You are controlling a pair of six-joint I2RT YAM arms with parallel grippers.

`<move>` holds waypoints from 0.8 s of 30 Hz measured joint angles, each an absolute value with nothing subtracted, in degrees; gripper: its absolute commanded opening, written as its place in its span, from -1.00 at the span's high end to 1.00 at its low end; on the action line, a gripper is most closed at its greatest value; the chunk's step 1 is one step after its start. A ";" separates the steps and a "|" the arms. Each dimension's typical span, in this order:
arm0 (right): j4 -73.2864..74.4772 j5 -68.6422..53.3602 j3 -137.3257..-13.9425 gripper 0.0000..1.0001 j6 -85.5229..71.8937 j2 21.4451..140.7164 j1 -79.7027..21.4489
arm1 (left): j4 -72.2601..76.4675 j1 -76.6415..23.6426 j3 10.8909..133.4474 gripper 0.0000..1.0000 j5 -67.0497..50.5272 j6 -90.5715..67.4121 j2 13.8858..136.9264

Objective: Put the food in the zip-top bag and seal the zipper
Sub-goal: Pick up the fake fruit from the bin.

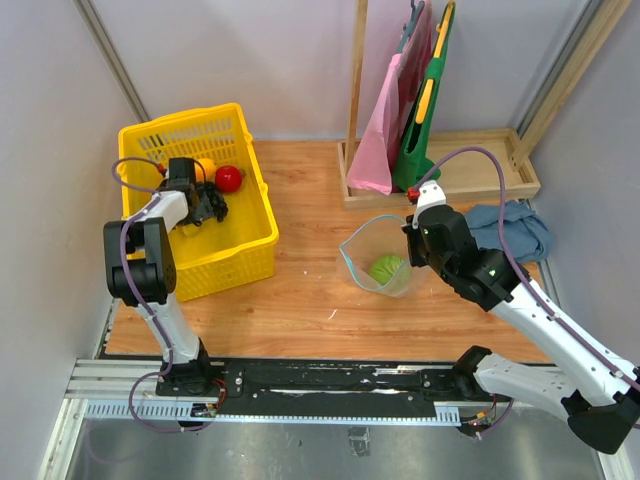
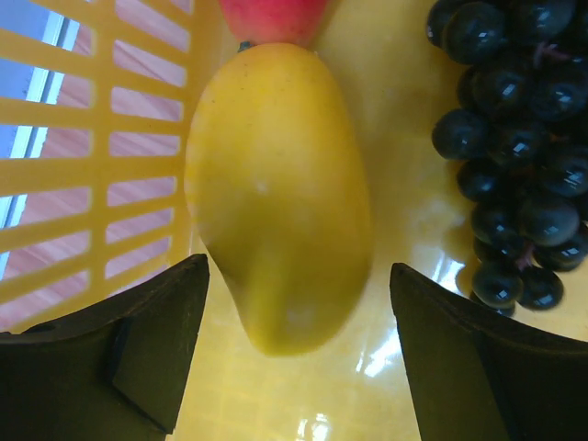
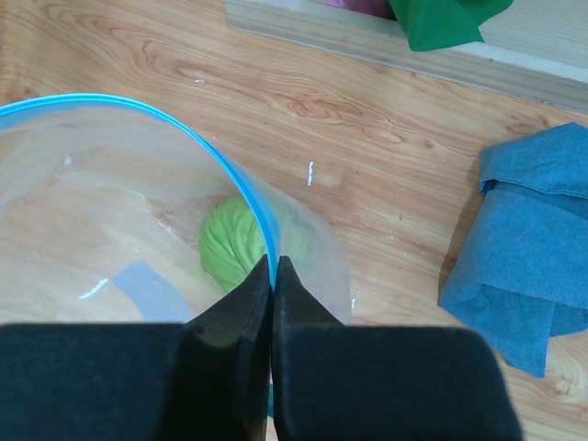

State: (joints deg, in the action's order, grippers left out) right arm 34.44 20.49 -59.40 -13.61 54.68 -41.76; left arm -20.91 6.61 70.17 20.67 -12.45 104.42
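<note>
1. Yellow plastic surrounds the left gripper (image 2: pixel 299 317), which is down inside the basket (image 1: pixel 255 215) with its jaws spread wide and nothing between them gripped.
2. The mango (image 2: pixel 280 184) lies on the basket floor between the two fingers, close to the slatted wall. The grape bunch (image 2: pixel 519 147) is just beside it on the other side, and a red piece (image 2: pixel 274 14) touches its far end.
3. The step in hand looks like picking the next piece of food, with the mango as the target.
4. The mango's long axis runs straight away from the wrist camera, with its narrower tip nearest the gripper and its broad end toward the red piece. The fingers therefore face its short width, which suits a pinch.
5. The next move probably calls for easing a little further forward so the pads meet the fuller middle and not the tapering tip, then closing, lifting clear of the basket rim and carrying it across the counter (image 1: pixel 310 300).
6. The right gripper (image 3: pixel 274 266) is clamped tight on the rim of the zip-top bag (image 1: pixel 375 250), right at the zipper (image 3: pixel 184 129), holding the mouth open and facing upward.
7. One pale green round piece (image 3: pixel 230 243) already sits at the bottom of the bag, so the filling is at an early stage and the sealing is not yet begun.
</note>
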 measured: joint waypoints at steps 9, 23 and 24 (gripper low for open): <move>34.22 20.38 -59.11 0.99 -13.58 54.68 -41.76 | -18.33 7.38 70.17 -0.33 19.70 -12.43 108.16; 34.11 19.46 -58.28 0.99 -13.58 54.26 -41.76 | -13.96 8.56 70.17 -0.57 19.35 -13.10 108.16; 34.09 19.40 -58.26 0.99 -13.61 54.26 -41.76 | -13.39 8.84 70.17 -0.57 19.33 -13.10 108.18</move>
State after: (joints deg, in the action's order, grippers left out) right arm 34.09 19.40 -58.26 -13.61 54.26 -41.76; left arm -13.39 8.84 70.17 19.33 -13.10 108.18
